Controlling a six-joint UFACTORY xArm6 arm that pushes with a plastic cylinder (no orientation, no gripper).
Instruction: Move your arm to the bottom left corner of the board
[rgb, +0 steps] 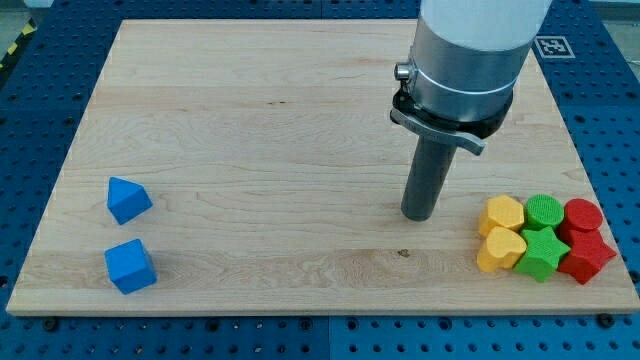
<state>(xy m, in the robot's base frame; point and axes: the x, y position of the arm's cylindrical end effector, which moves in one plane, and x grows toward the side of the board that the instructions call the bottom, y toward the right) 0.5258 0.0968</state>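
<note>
My tip (418, 216) rests on the wooden board (280, 120), right of the middle and a little left of a cluster of blocks at the view's lower right. That cluster holds a yellow hexagon-like block (500, 213), a yellow heart (499, 249), a green round block (544, 211), a green star (541, 253), a red round block (583, 215) and a red star-like block (586, 256). Two blue blocks lie far off at the view's lower left: a blue wedge-like block (127, 198) and a blue cube (130, 265). My tip touches no block.
The board sits on a blue perforated table (30, 130). The arm's grey cylinder (468, 50) hangs over the board's upper right part.
</note>
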